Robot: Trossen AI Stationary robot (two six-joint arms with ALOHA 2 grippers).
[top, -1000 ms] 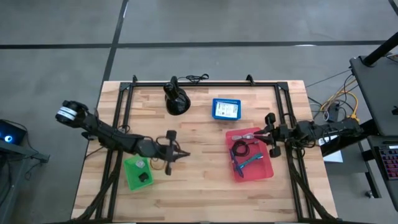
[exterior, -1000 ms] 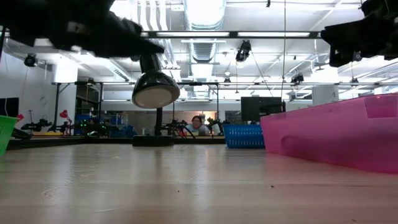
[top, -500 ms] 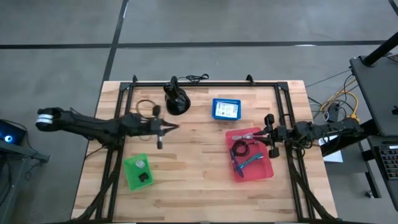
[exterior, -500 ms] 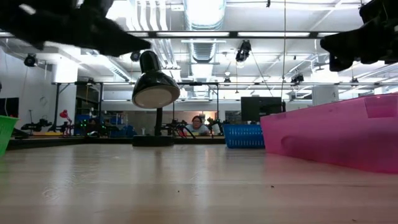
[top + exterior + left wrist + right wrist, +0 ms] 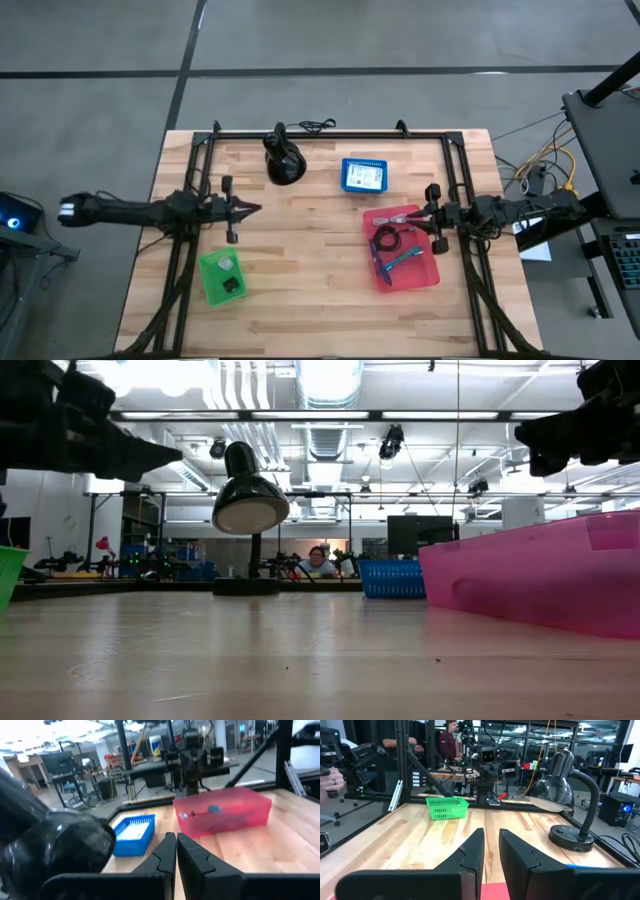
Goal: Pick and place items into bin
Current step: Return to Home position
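In the high view the pink bin (image 5: pixel 424 272) holds a black coiled cable (image 5: pixel 386 238), a teal slim tool (image 5: pixel 400 258) and a silver piece (image 5: pixel 398 215). The green bin (image 5: pixel 208 286) holds a small white piece (image 5: pixel 225 263) and a tiny dark block (image 5: pixel 232 285). A white card (image 5: pixel 364 177) lies in the blue bin (image 5: pixel 345 166). My left gripper (image 5: pixel 256 209) (image 5: pixel 176 836) hangs shut and empty above bare wood, toward the far side of the green bin. My right gripper (image 5: pixel 420 215) (image 5: pixel 491 832) hovers at the pink bin's right rim, open by a narrow gap, holding nothing.
A black desk lamp (image 5: pixel 283 160) (image 5: pixel 248 500) stands on its base near the far edge, between my left gripper and the blue bin. Black frame rails (image 5: pixel 330 134) run along the far edge and both sides. Bare wood lies between the green and pink bins.
My left gripper has drawn back from beside the green bin toward the table's left and far side, rising and swinging to point toward the table's right. My right arm has kept still. Nothing in the bins has moved.
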